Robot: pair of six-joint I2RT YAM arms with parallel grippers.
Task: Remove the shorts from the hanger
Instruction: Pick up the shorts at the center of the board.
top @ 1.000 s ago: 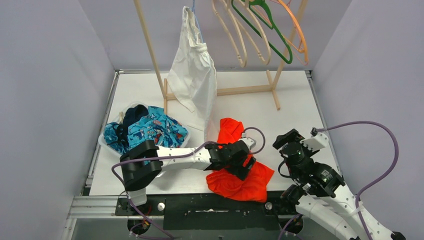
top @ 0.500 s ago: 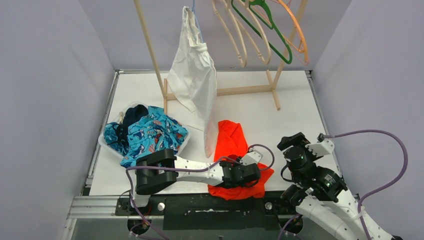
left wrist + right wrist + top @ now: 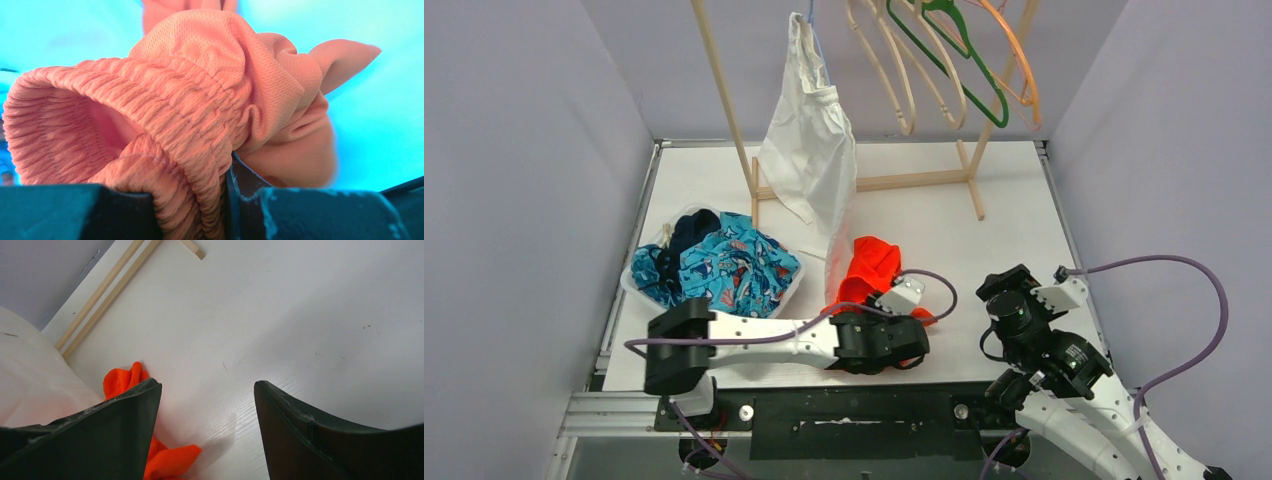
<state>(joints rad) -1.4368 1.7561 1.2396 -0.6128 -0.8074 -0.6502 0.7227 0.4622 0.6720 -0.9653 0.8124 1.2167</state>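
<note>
The plain orange shorts [image 3: 871, 268] hang bunched from my left gripper over the white table, just right of the basket. My left gripper [image 3: 910, 346] is at their near end and is shut on the ribbed elastic waistband [image 3: 165, 125], which fills the gap between the dark fingers [image 3: 300, 215]. To the right, my right gripper [image 3: 1006, 292] hovers over bare table, open and holding nothing [image 3: 207, 386]; the orange shorts [image 3: 120, 380] show beside its left finger. On the wooden rack, a white garment [image 3: 812, 150] hangs from a blue hanger.
A basket [image 3: 636, 283] at the left holds a pile of teal shark-print [image 3: 734, 262] and navy shorts. Several bare hangers [image 3: 949, 60], beige, green and orange, hang on the rack at the back. The rack's wooden base [image 3: 904, 182] crosses the far table.
My left gripper has closed on the orange shorts' waistband and drawn back leftward. The shorts have gone from spread flat to bunched up. The right arm has barely shifted.
</note>
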